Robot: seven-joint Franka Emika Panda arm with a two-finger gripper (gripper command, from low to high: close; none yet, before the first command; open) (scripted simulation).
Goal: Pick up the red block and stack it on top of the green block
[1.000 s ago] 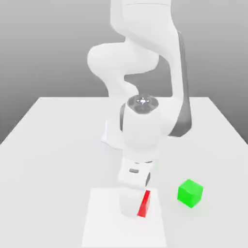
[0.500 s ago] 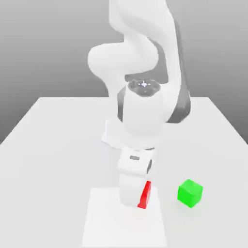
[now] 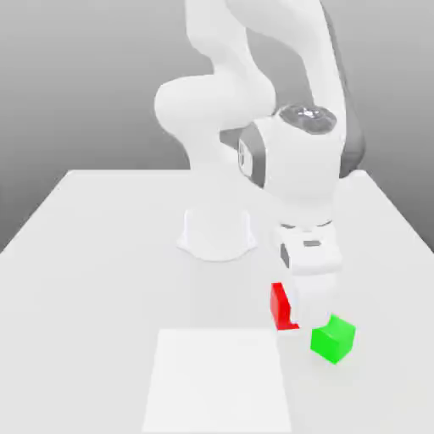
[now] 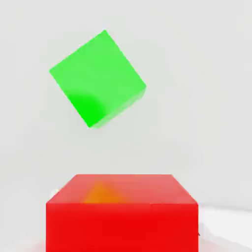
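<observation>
A: Exterior view first. Gripper (image 3: pixel 292 312) clamped on the red block (image 3: pixel 280 305), carried clear of the white table (image 3: pixel 102 254), just beside the green block (image 3: pixel 332 338) on the exterior view's left.

B: Risk from here?

A: Probably a clipped corner. Still low and close to the green cube; sliding across without rising enough could knock it away.

B: Hand view now?

A: Red block (image 4: pixel 122 212) right up against the camera, pinched between the fingers. Green block (image 4: pixel 97 78) beyond it on the table, turned at an angle to the red one.

B: So a skewed stack possible?

A: Likely, unless faces get squared before release; an off-centre drop could topple it.
</observation>
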